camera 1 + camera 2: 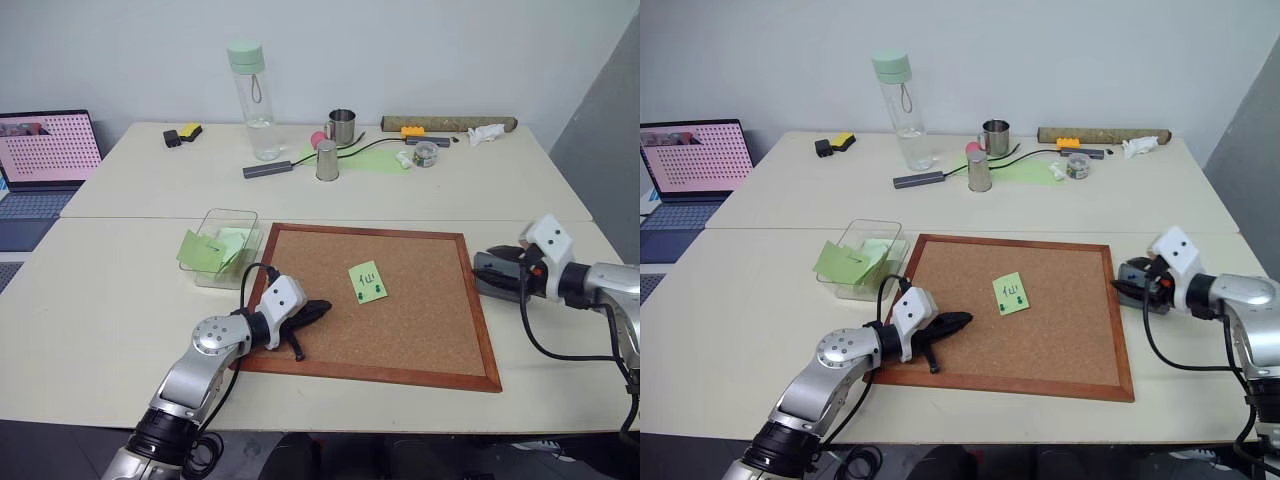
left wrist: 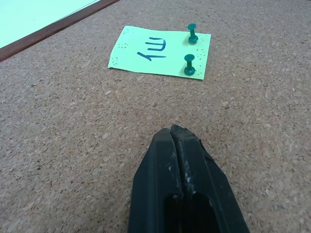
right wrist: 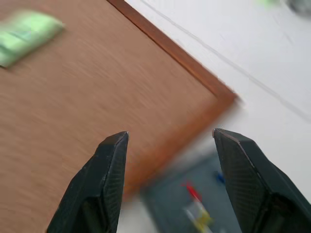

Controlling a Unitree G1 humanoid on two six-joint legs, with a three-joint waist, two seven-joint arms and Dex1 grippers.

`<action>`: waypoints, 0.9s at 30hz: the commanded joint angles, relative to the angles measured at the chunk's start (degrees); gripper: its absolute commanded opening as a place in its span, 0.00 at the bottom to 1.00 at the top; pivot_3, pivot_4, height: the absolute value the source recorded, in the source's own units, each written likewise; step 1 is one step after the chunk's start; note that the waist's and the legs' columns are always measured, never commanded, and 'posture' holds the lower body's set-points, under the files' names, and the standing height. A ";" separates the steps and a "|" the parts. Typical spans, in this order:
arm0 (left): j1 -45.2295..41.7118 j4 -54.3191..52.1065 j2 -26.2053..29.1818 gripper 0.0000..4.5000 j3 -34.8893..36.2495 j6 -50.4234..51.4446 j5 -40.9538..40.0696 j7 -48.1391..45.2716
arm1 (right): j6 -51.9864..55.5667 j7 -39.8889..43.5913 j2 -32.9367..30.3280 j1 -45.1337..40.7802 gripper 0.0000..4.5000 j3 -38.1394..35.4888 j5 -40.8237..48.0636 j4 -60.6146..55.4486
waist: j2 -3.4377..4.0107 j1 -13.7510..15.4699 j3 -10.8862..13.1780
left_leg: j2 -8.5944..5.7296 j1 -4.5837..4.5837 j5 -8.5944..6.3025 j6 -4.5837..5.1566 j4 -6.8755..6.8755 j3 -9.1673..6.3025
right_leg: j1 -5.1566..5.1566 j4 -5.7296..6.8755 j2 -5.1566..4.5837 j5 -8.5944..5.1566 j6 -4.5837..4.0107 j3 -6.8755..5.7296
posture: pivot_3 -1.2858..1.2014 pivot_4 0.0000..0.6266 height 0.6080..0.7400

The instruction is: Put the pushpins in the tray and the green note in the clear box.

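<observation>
The green note point(image 1: 367, 282) lies on the cork board, held by two green pushpins point(image 2: 192, 33) point(image 2: 188, 65) along one edge. My left gripper point(image 1: 318, 311) is shut and empty, hovering over the cork a short way to the left of the note. The clear box point(image 1: 222, 245) stands off the board's left corner with green papers inside. The dark grey tray point(image 1: 493, 278) sits just off the board's right edge, with small red and blue items in it. Over the tray my right gripper point(image 3: 170, 133) is open, nothing between its fingers.
The wood-framed cork board point(image 1: 430, 300) lies on the near table. On the far table stand a tall clear bottle point(image 1: 254, 100), two metal cups point(image 1: 341, 126), a pale green sheet point(image 1: 375, 160) and a cable. A laptop point(image 1: 45, 160) sits at the far left.
</observation>
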 commanded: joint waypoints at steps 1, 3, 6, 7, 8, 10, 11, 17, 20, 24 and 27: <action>1.21 3.03 0.55 0.00 -1.73 1.49 2.57 -0.18 | 1.34 1.10 3.06 -1.29 0.62 6.55 0.91 -8.49 | -0.02 0.00 -0.02 | 0.00 0.01 0.00 0.00 0.00 -0.01 | 0.01 0.00 0.00 0.00 0.00 0.00 | 0.52 0.24 1.00; 1.07 3.14 0.56 0.00 -1.75 1.48 2.60 -0.21 | 1.21 0.86 4.76 -2.40 0.62 9.36 0.03 -9.08 | -0.02 -0.01 -0.01 | 0.00 0.04 0.00 0.00 0.00 -0.01 | 0.03 0.00 0.00 0.00 0.00 -0.01 | 0.52 0.24 1.00; 0.93 3.12 0.62 0.00 -1.91 1.50 2.69 -0.20 | 0.71 -0.19 8.23 -4.78 0.62 13.34 -1.42 -7.74 | -0.04 0.07 0.00 | -0.01 0.03 0.00 0.00 0.01 -0.02 | 0.03 -0.01 -0.01 0.00 0.01 0.00 | 0.52 0.24 1.00; 0.97 3.03 0.65 0.00 -1.94 1.53 2.69 -0.16 | 0.32 -0.44 9.22 -5.53 0.62 14.63 -2.12 -6.89 | -0.04 0.08 -0.01 | -0.02 0.04 0.00 0.00 0.02 -0.01 | 0.03 -0.01 -0.01 0.00 0.01 0.01 | 0.52 0.24 1.00; 1.04 2.94 0.69 0.00 -1.97 1.55 2.69 -0.12 | 0.02 -0.57 9.93 -6.06 0.62 15.56 -2.66 -6.19 | -0.06 0.02 -0.02 | -0.02 0.04 0.00 0.00 0.02 -0.02 | 0.03 -0.01 -0.01 0.00 0.01 0.01 | 0.52 0.24 1.00; 1.25 2.73 0.77 0.00 -2.01 1.58 2.72 -0.05 | -0.97 -0.86 11.47 -7.00 0.62 16.87 -3.90 -4.05 | -0.05 0.10 -0.03 | -0.01 0.09 0.00 -0.01 0.00 -0.03 | 0.04 0.00 -0.01 0.00 0.00 -0.01 | 0.52 0.24 1.00; 1.37 2.61 0.82 0.00 -2.00 1.60 2.75 -0.01 | -1.65 -0.88 12.14 -7.37 0.62 17.45 -4.47 -3.01 | -0.08 0.10 -0.03 | -0.01 0.08 0.00 -0.01 0.00 -0.06 | 0.04 0.00 -0.01 -0.01 0.00 -0.02 | 0.52 0.24 1.00; 1.82 2.24 1.01 0.00 -1.78 1.70 2.79 0.19 | -3.14 -0.88 15.20 -8.76 0.62 18.74 -5.28 0.42 | -0.08 -0.02 -0.03 | -0.01 0.09 0.00 -0.01 -0.01 -0.05 | 0.04 -0.01 0.00 -0.01 0.00 -0.03 | 0.52 0.24 1.00; 1.94 2.12 0.99 0.00 -1.73 1.75 2.80 0.30 | -3.81 -0.77 16.13 -8.96 0.62 18.88 -5.61 2.13 | -0.08 -0.03 -0.03 | -0.01 0.09 0.00 -0.01 -0.02 -0.05 | 0.04 -0.01 0.00 -0.01 0.00 -0.02 | 0.52 0.24 1.00; 1.95 2.10 1.06 0.00 -1.73 1.76 2.85 0.29 | -3.47 -0.56 17.29 -9.17 0.62 18.08 -4.86 3.41 | -0.08 -0.03 -0.03 | -0.01 0.09 0.00 -0.01 -0.02 -0.05 | 0.04 -0.01 -0.01 0.00 0.00 -0.02 | 0.52 0.24 1.00; 2.04 1.98 1.11 0.00 -1.69 1.78 2.88 0.31 | -3.54 -0.54 17.84 -9.53 0.58 17.96 -4.78 4.40 | -0.08 -0.09 -0.03 | -0.01 0.09 0.00 -0.01 -0.02 -0.05 | 0.04 0.00 -0.01 -0.01 0.00 -0.02 | 0.52 0.24 1.00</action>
